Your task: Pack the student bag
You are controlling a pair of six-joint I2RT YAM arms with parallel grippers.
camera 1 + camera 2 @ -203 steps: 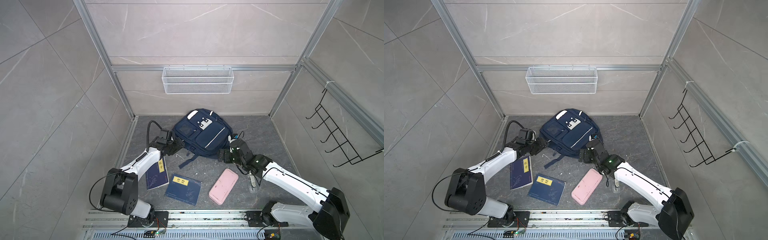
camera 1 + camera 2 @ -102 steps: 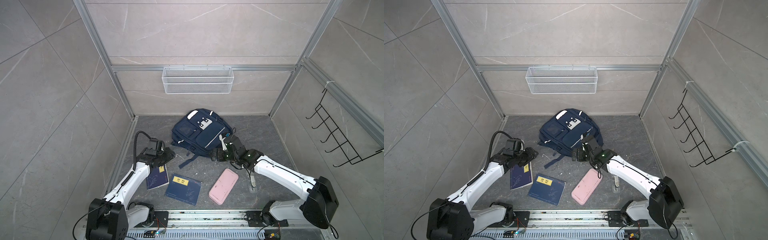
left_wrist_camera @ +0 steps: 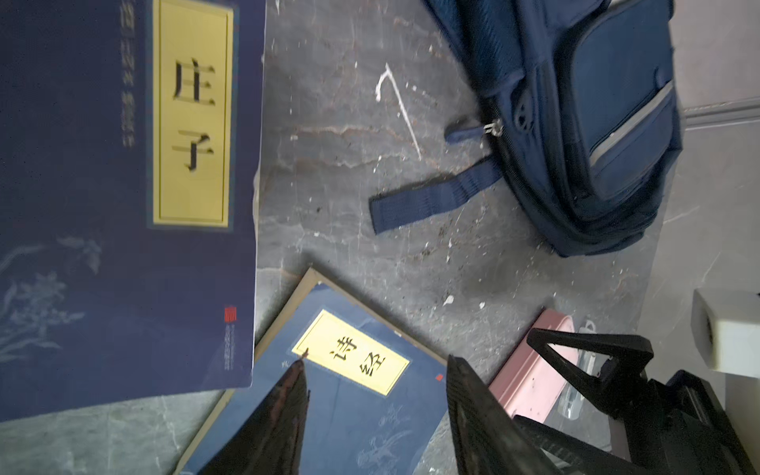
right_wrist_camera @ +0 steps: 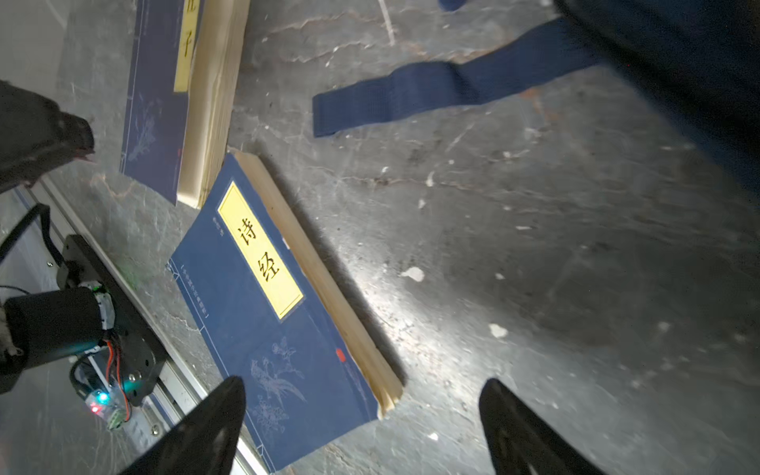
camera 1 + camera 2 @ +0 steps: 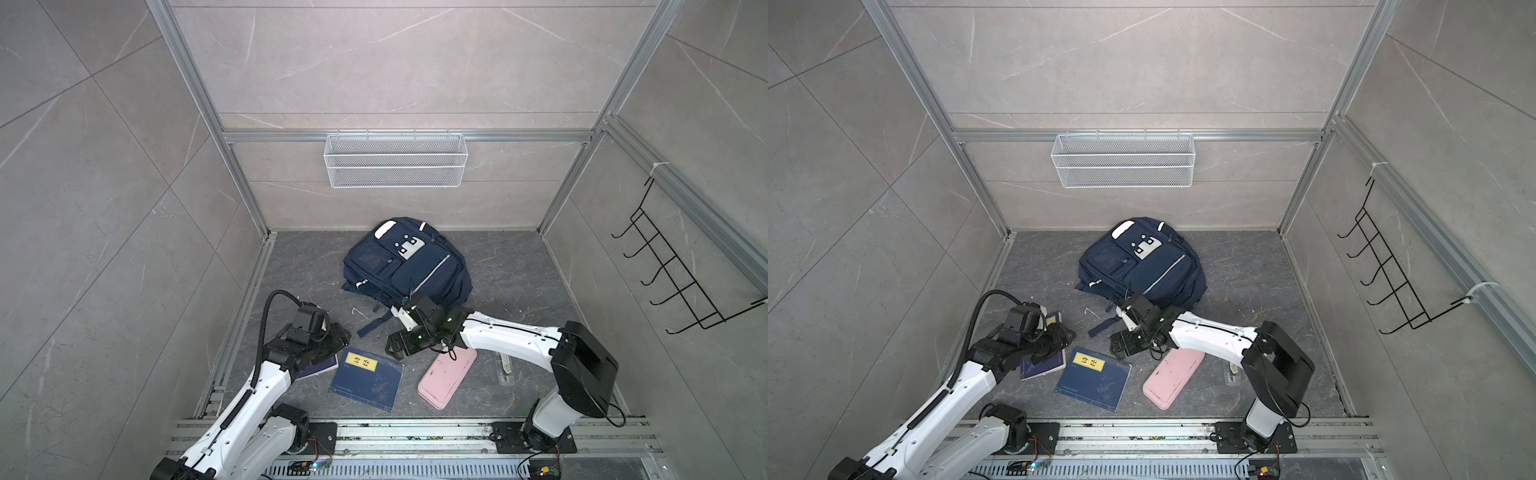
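Basically, nothing's packed yet. The student bag (image 5: pixel 409 266) sits mid-frame in both top views, face up near the back wall, and looks zipped shut. The centre book (image 5: pixel 368 380), the left book (image 5: pixel 1042 365) (partly under your left arm) and the pink case (image 5: pixel 446 376), at lower centre-right, all lie on the floor outside it. So I'd judge you have the bag to open and every item to load. Left gripper (image 3: pixel 376 362): jaws partly apart, empty, hanging where the two books meet. Right gripper (image 4: pixel 364 382): jaws wide, empty, over bare floor beside the centre book, touching nothing I can see.
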